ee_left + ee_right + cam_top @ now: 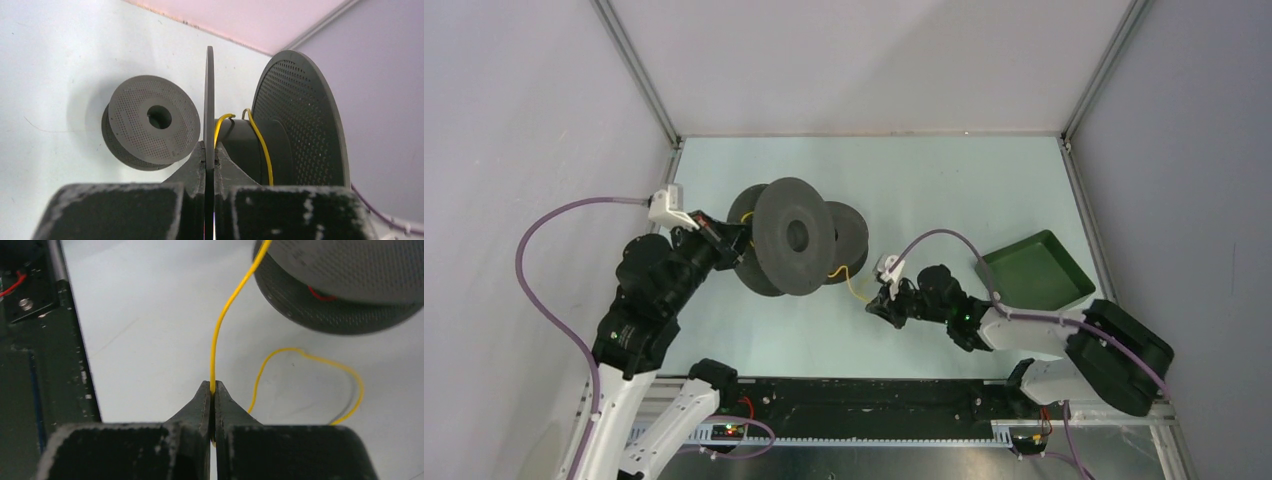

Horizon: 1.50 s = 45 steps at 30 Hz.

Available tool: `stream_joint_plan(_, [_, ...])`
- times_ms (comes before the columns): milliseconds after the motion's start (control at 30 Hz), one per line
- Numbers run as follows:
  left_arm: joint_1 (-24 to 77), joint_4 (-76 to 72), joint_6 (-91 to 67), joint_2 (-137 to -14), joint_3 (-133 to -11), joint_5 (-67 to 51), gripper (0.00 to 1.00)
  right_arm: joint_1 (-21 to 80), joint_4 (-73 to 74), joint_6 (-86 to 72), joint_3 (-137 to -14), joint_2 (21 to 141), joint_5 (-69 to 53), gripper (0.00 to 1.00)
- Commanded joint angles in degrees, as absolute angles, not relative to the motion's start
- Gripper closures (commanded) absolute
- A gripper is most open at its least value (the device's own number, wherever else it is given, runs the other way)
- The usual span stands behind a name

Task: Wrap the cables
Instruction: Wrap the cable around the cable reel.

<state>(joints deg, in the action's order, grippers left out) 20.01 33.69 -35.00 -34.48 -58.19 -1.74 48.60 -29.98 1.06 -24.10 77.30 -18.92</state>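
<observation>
Right wrist: right tool point(213, 390) pinched shut on yellow cable point(226, 310), holding it up toward the big spool point(794, 235); slack loops on table point(150, 315); left tool point(209, 159) clamps that spool's rim, likely steadying it for winding.

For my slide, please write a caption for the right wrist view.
Right gripper shut on thin yellow cable rising beside dark grey round spool.
</observation>
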Motion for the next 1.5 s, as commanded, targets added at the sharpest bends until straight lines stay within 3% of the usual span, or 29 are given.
stream_joint_plan(0, [18.04, 25.19, -41.10, -32.97, -59.47, 2.67, 1.00, 57.85, -26.96, 6.25, -24.41, 68.79, -8.88, 1.00])
stream_joint_plan(300, [18.00, 22.91, -33.13, -31.54, -53.95, 14.48, 1.00, 74.43, -15.47, 19.94, -32.68, 60.84, 5.30, 1.00])
stream_joint_plan(633, [18.08, 23.38, -19.24, -31.72, -50.72, 12.59, 1.00, 83.24, -9.86, 31.02, -43.27, 63.20, 17.49, 1.00])
stream_joint_plan(833, [20.31, 25.85, -15.33, -33.82, -49.49, 9.88, 1.00, 83.18, -9.90, 35.35, -50.01, 63.40, 13.24, 1.00])
stream_joint_plan(1133, [36.95, 30.94, -5.04, -38.17, -49.33, 19.71, 1.00, 78.17, -10.74, 43.67, -58.66, 66.67, 11.78, 1.00])
stream_joint_plan(1467, [41.58, 33.10, -0.11, -38.39, -48.78, 15.88, 1.00, 70.41, -8.54, 43.37, -60.79, 65.52, 10.12, 1.00])
